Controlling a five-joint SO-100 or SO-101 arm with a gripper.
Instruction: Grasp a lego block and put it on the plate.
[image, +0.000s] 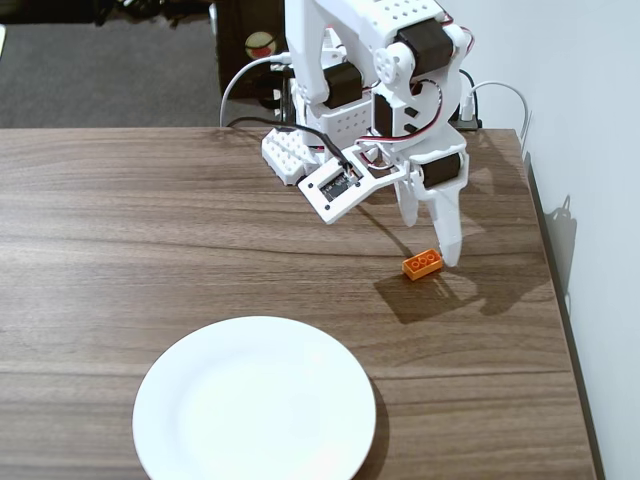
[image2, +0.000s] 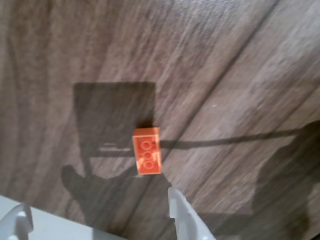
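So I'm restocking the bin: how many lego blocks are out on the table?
1. The orange lego block lies on the wooden table, right beside the gripper fingertip and apart from the white plate. No others are visible.

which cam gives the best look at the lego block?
Wrist view: the lego block sits near centre, large, with its hollow underside visible and nothing covering it, though slightly blurred. In the fixed view the lego block is small, lying on the table right beside a white fingertip, well clear of the plate.

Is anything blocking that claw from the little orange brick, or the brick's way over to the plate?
Nothing visible. The gripper hangs open right at the lego block, and only bare table lies between the block and the plate.
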